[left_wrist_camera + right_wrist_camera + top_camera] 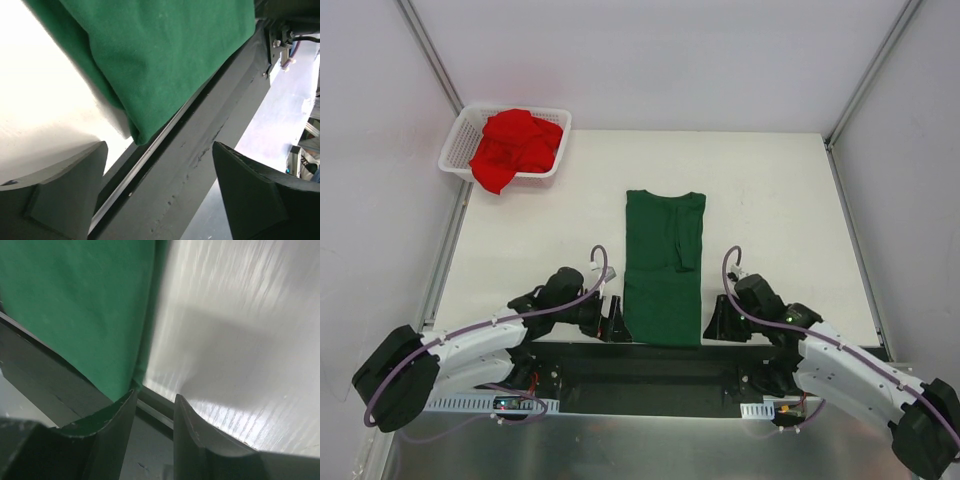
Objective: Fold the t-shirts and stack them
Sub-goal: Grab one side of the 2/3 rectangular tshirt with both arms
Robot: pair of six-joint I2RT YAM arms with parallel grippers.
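The dark green t-shirt (pixel 663 265) lies flat mid-table, folded lengthwise into a long strip, with its hem at the near edge. The red t-shirt (pixel 515 145) sits crumpled in the basket at the back left. My left gripper (pixel 613 320) is low at the hem's left corner. In the left wrist view its jaws (pixel 160 175) stand wide open with the green cloth (pixel 150 65) just ahead and nothing between them. My right gripper (pixel 720 325) is at the hem's right corner. Its fingers (pixel 155 400) are narrowly apart and empty, the left fingertip (pixel 125 405) touching the green corner (pixel 75 315).
A white mesh basket (pixel 458 140) stands at the table's back left corner. A dark rail (pixel 200 140) runs along the table's near edge under both grippers. White walls close in the left and right sides of the white table (pixel 770 200).
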